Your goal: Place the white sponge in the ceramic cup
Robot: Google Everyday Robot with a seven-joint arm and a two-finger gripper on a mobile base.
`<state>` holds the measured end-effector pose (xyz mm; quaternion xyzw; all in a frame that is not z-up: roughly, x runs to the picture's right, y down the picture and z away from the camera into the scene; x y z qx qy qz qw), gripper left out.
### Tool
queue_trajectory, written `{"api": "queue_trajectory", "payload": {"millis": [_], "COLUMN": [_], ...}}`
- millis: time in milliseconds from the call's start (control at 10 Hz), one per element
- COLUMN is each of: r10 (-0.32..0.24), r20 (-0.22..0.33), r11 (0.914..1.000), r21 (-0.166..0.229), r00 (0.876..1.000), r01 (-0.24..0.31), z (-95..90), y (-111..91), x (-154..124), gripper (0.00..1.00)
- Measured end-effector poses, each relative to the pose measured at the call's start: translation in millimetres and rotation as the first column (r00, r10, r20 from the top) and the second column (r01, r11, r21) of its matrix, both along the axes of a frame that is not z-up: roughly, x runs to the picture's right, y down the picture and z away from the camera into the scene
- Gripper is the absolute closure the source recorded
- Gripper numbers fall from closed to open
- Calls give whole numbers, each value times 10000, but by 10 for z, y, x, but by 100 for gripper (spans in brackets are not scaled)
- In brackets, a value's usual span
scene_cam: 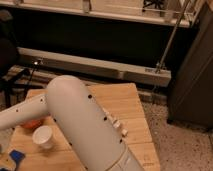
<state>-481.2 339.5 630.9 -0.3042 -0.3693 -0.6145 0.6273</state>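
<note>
The white sponge (18, 156), a bright blue flat pad, lies on the wooden table (127, 102) at the lower left. Just right of it and a little farther back stands the ceramic cup (44, 136), small, white and upright. My thick white arm (85, 125) crosses the middle of the view and hides much of the tabletop. Only a grey bit of my gripper (4, 163) shows at the bottom left corner, right beside the sponge. It stands open, and the frame edge cuts off most of it.
A red-orange bowl (31, 122) sits just behind the cup, partly hidden by the arm. Small white blocky pieces (118, 126) peek out at the arm's right side. A dark cabinet (192, 75) stands to the right of the table, and a metal rail (95, 65) runs behind it.
</note>
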Motion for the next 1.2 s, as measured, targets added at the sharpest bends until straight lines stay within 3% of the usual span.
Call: {"api": "queue_trajectory", "payload": {"millis": [500, 800, 1200], "r10": [163, 354, 764], "r20": [-888, -1691, -2243], "r11": [9986, 9976, 9923], "r21": [-493, -524, -784], "r00": [9959, 9850, 9715], "r01": [-207, -449, -962], "z": [202, 287, 370], "y": [177, 233, 336], "x": [95, 109, 69], "gripper": [20, 20, 20]}}
